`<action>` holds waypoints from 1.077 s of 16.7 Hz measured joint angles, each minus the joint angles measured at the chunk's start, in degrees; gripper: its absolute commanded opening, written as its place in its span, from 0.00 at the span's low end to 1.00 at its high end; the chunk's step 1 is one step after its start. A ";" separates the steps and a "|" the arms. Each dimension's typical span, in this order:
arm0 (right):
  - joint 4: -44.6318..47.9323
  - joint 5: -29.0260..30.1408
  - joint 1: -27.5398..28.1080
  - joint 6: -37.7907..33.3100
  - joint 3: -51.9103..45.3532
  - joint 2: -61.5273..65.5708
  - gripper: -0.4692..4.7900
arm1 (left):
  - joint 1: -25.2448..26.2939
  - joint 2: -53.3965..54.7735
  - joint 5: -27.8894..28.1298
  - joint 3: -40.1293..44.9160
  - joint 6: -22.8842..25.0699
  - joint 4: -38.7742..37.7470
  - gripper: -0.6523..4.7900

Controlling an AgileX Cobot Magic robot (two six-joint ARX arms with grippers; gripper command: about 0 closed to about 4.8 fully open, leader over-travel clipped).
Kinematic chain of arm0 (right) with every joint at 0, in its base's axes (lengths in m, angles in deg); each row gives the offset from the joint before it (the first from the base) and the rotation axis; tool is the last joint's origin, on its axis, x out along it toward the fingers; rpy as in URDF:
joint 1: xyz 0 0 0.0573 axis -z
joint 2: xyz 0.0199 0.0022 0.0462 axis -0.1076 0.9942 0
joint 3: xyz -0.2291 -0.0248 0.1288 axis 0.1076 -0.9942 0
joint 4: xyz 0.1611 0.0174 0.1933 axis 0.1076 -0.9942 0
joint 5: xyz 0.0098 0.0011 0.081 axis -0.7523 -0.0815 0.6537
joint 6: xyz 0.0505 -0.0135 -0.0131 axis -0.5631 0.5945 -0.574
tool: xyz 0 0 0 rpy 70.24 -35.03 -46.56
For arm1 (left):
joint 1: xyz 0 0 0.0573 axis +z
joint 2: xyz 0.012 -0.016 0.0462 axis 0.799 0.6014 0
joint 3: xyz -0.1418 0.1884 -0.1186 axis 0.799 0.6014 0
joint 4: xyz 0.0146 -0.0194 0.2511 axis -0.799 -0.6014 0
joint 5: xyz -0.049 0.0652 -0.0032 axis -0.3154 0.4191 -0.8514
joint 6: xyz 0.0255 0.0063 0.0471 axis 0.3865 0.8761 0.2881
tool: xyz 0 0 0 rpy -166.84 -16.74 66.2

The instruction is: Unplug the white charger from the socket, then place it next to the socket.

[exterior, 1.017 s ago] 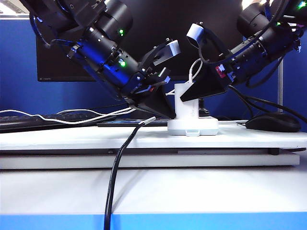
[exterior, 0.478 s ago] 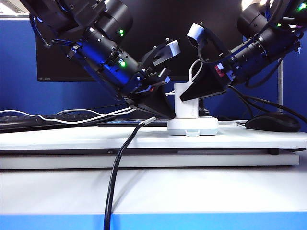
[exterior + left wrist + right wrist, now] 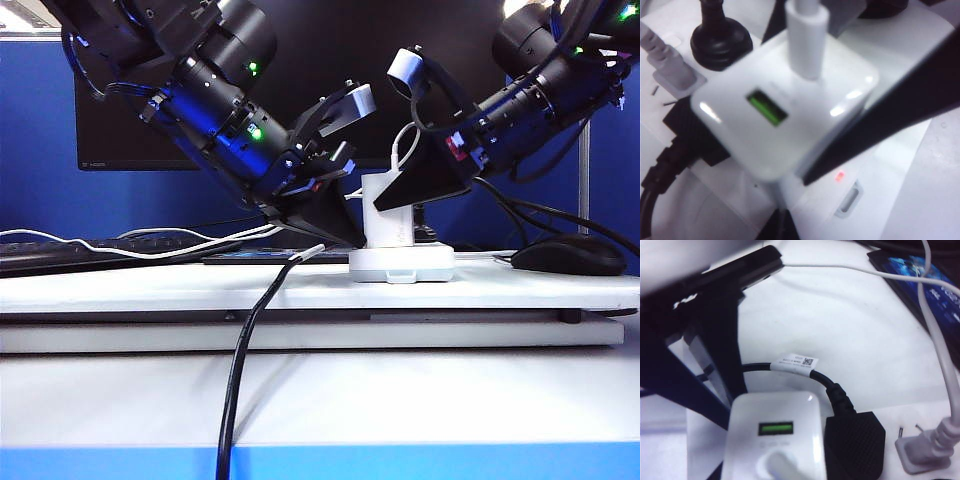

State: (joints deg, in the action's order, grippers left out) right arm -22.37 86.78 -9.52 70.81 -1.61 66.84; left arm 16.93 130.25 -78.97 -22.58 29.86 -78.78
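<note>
At socket (image 3: 401, 265), we see charger (image 3: 387, 210) still plugged; right gripper (image 3: 415, 190) clamps charger; left gripper (image 3: 335, 225) beside socket, jaw state unclear. Next: pull straight up.

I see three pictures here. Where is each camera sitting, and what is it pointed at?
Exterior view: low at the desk's front edge, facing both arms leaning in over the white charger on the socket.
Left wrist view: on the left arm, looking down on the charger; one dark finger shows.
Right wrist view: on the right arm, looking down past the charger at the other arm's fingers.
All three share the charger.
</note>
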 measured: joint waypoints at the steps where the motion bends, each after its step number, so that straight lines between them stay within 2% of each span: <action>1: -0.11 -0.33 -0.11 0.70 0.02 -0.04 0.09 | 0.00 0.00 0.02 0.00 0.00 0.00 0.11; 6: 0.59 0.59 -0.09 -2.32 0.04 0.00 0.09 | 0.00 -0.02 0.02 0.00 0.02 0.00 0.11; 11: 0.96 -0.33 -0.20 -0.33 0.04 0.00 0.09 | 0.00 0.09 0.28 -0.04 0.00 0.11 0.11; 13: 1.79 0.61 -0.17 -3.26 0.02 0.11 0.09 | 0.00 0.09 0.28 -0.07 0.02 0.09 0.11; 18: 1.95 -1.29 -0.70 -2.14 -0.09 -0.50 0.09 | 0.00 0.13 0.48 -0.11 0.04 0.24 0.11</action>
State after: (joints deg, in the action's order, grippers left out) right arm -20.42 85.49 -10.22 68.67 -1.70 66.34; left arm 16.93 130.38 -78.49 -22.69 29.90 -78.54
